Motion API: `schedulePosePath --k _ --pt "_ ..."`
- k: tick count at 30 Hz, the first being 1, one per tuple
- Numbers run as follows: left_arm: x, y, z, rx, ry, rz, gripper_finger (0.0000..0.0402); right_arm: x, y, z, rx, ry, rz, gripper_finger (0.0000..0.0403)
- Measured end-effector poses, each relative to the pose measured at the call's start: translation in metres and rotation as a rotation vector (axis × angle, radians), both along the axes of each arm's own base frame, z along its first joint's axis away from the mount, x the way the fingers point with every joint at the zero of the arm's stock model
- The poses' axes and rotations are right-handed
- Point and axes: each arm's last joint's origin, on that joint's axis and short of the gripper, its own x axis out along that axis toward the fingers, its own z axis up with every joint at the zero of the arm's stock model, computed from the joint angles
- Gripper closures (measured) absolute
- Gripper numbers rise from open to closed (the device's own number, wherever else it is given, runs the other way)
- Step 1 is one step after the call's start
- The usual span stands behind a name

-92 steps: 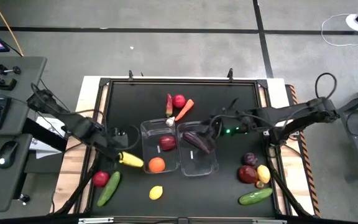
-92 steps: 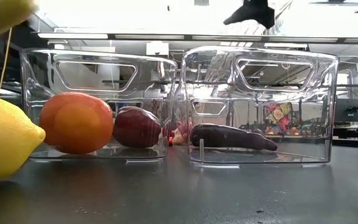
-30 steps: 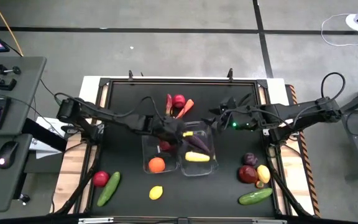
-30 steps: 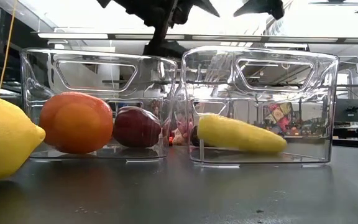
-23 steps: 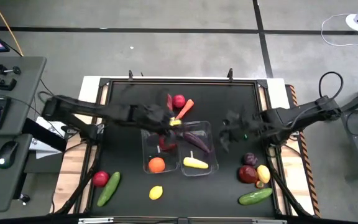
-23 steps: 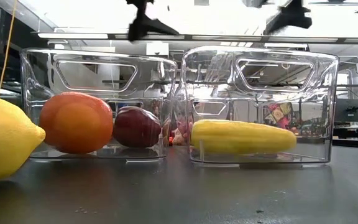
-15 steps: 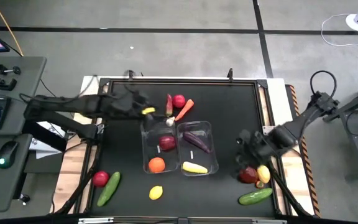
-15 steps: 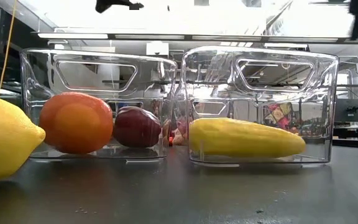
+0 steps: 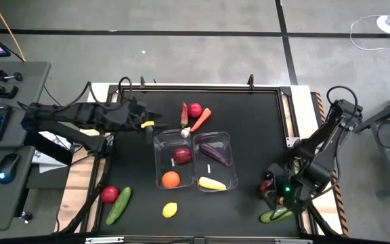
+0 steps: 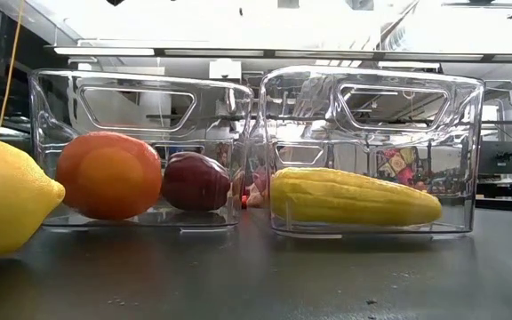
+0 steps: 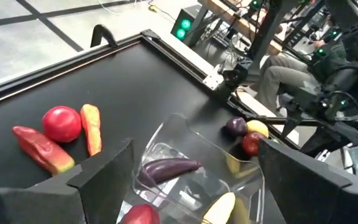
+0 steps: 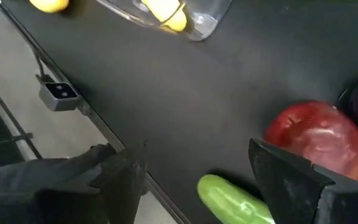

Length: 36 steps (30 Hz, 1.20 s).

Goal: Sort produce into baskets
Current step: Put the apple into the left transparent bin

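Observation:
Two clear bins stand side by side mid-table. The left bin (image 9: pixel 160 146) holds a red apple (image 9: pixel 182 156) and an orange (image 9: pixel 170 179). The right bin (image 9: pixel 230 163) holds a purple eggplant (image 9: pixel 214 153) and a yellow corn cob, which lies flat on the floor (image 10: pixel 354 197). My left gripper (image 9: pixel 144 125) is open and empty, off the left bin's far left corner (image 11: pixel 191 162). My right gripper (image 9: pixel 274 192) is open and empty at the near right, over a red apple (image 12: pixel 316 137) and a green cucumber (image 12: pixel 232 199).
A chili (image 9: pixel 184 114), an apple (image 9: pixel 194 110) and a carrot (image 9: pixel 202 118) lie beyond the bins. An apple (image 9: pixel 110 195), a cucumber (image 9: pixel 118 205) and a lemon (image 9: pixel 170 210) lie near left. My right arm hides part of the produce at the near right.
My left gripper has drawn back from above the bins toward the table's left edge, open. It has put the corn cob into the right bin. My right gripper has swung from the right bin toward the near right corner, down over the apple and cucumber.

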Motion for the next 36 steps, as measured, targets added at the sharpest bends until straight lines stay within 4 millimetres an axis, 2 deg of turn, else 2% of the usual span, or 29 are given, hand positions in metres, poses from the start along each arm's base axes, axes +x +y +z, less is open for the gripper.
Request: schedulePosePath --k 8,11,18,22,27,36 --pt "0.002 0.000 -0.001 0.003 0.007 0.002 0.0073 0.006 -0.002 -0.003 -0.083 -0.010 0.077 0.0130" --pt "0.002 0.000 -0.001 0.003 0.007 0.002 0.0073 0.006 -0.007 -0.005 -0.097 0.047 0.103 0.0126" --pt "0.002 0.000 -0.001 0.004 0.009 0.002 0.0073 0.005 -0.021 -0.014 -0.133 0.286 0.145 0.0057" --pt "0.002 0.000 -0.001 -0.001 0.009 -0.008 0.0073 0.005 -0.022 -0.015 -0.115 0.313 0.134 0.0034" --pt "0.002 0.000 -0.001 -0.001 0.010 -0.008 0.0073 0.004 -0.015 -0.014 -0.058 0.307 0.156 0.0032" --pt "0.002 0.000 -0.001 -0.003 0.009 -0.007 0.0074 0.001 -0.017 -0.017 -0.133 0.351 0.261 0.0031"
